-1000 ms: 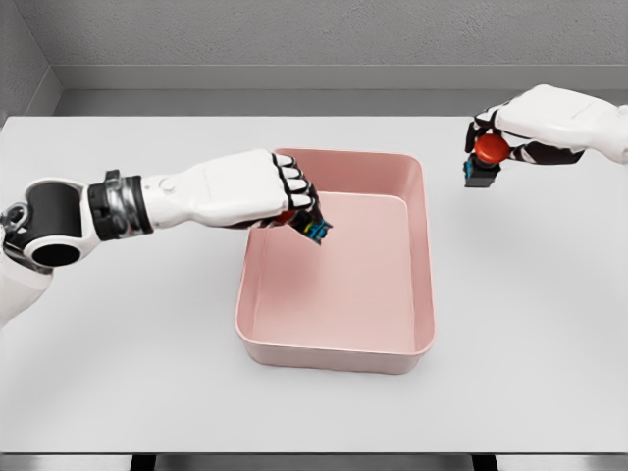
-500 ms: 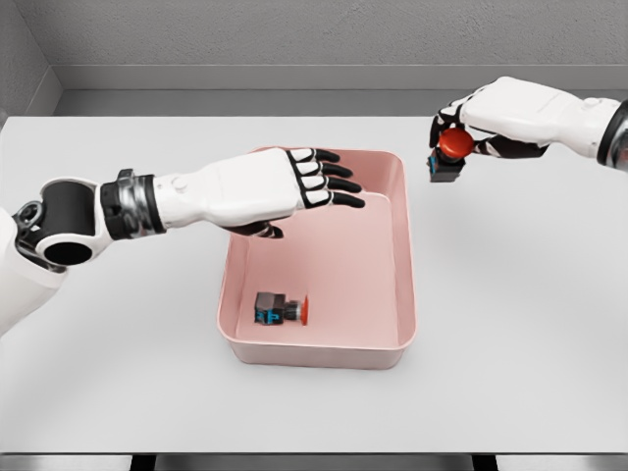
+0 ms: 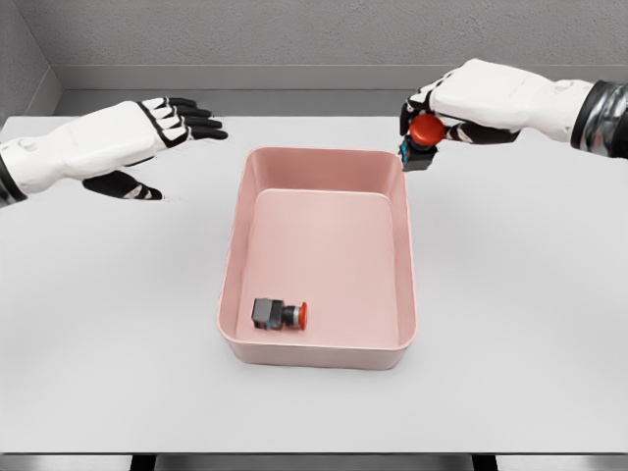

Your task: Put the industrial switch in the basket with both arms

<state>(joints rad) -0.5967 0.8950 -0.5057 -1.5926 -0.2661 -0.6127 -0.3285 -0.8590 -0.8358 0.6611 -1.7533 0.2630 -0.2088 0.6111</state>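
Note:
A pink basket (image 3: pixel 407 294) stands in the middle of the white table. One industrial switch (image 3: pixel 279 315), dark body with a red button, lies on its side in the basket's near left corner. A second switch (image 3: pixel 422 140), red button facing me, hangs just above the basket's far right corner, and my right hand (image 3: pixel 437 116) is shut on it. My left hand (image 3: pixel 162 132) floats above the table to the left of the basket, fingers spread, holding nothing.
The white table (image 3: pixel 530 324) spreads wide on both sides of the basket. A grey wall runs along the table's far edge.
My left hand let the first switch fall into the basket and drew back to the left, open. My right hand carried the second switch leftward to the basket's far right corner.

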